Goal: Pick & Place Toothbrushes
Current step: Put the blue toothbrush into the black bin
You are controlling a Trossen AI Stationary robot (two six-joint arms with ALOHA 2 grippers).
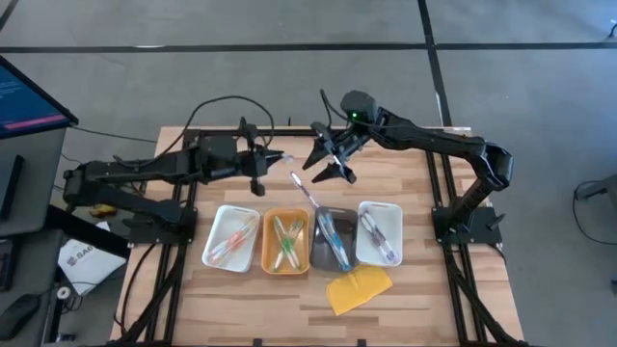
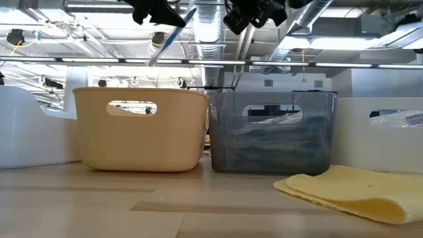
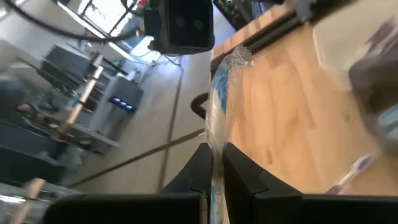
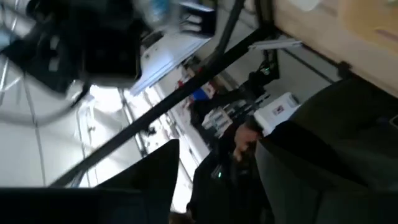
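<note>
My left gripper (image 1: 278, 157) hovers over the far middle of the table, shut on a blue toothbrush in clear wrapping (image 3: 217, 106). In the low view this toothbrush (image 2: 168, 36) slants down from the gripper (image 2: 155, 12), high above the orange tray (image 2: 142, 129). My right gripper (image 1: 328, 159) stands open just to its right, with nothing between its fingers (image 4: 155, 180). Below it a pale toothbrush (image 1: 307, 191) slants toward the grey tray (image 1: 333, 210); whether it rests on anything I cannot tell. More toothbrushes lie in the trays. My left gripper pinches the wrapped blue toothbrush (image 3: 214, 155) between its two fingers. The brush runs on ahead past the fingertips to its crinkled wrapper end (image 3: 236, 57). It hangs slanting, lifted clear of the table and trays.
A row of trays stands at the table's near middle: white (image 1: 224, 208), orange (image 1: 285, 211), grey, white (image 1: 379, 204), each with toothbrushes inside. A yellow pad (image 1: 359, 289) lies in front of the grey tray. Bare wood shows along the far side and near edge.
</note>
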